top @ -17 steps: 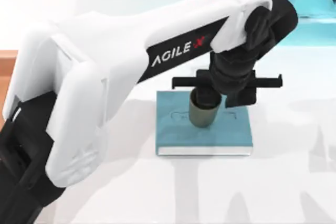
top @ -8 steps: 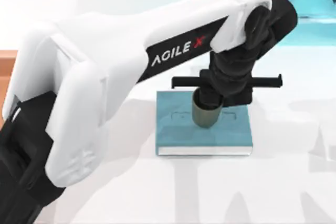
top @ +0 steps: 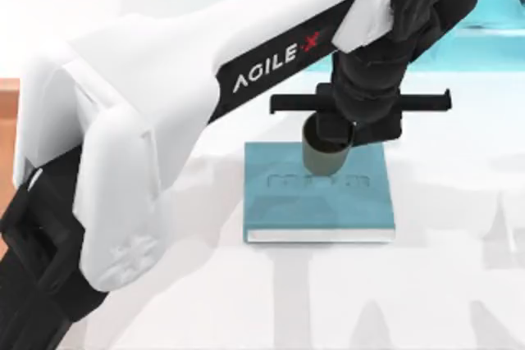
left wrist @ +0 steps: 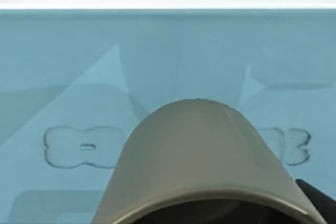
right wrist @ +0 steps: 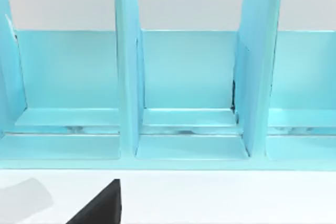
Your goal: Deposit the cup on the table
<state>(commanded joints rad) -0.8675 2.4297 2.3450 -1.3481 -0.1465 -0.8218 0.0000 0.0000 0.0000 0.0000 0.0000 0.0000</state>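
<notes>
The olive-brown cup (top: 325, 158) hangs upright over the far part of a teal book (top: 320, 206), with my left gripper (top: 330, 138) shut on its rim from above. In the left wrist view the cup (left wrist: 199, 150) sits close in front of the book's cover (left wrist: 157, 56), and one black fingertip (left wrist: 318, 201) shows beside its rim. Whether the cup's base still touches the book is not visible. The white table (top: 451, 284) spreads all around the book.
A light-blue divided rack (top: 492, 34) stands at the back right, its upright partitions (right wrist: 189, 77) facing the right wrist camera. An orange-brown tray (top: 8, 120) sits at the table's left edge. My left arm's white body covers the left half of the table.
My left gripper has risen and shifted toward the back with the cup. The cup now covers less of the book, and the book's embossed mark shows in front of it.
</notes>
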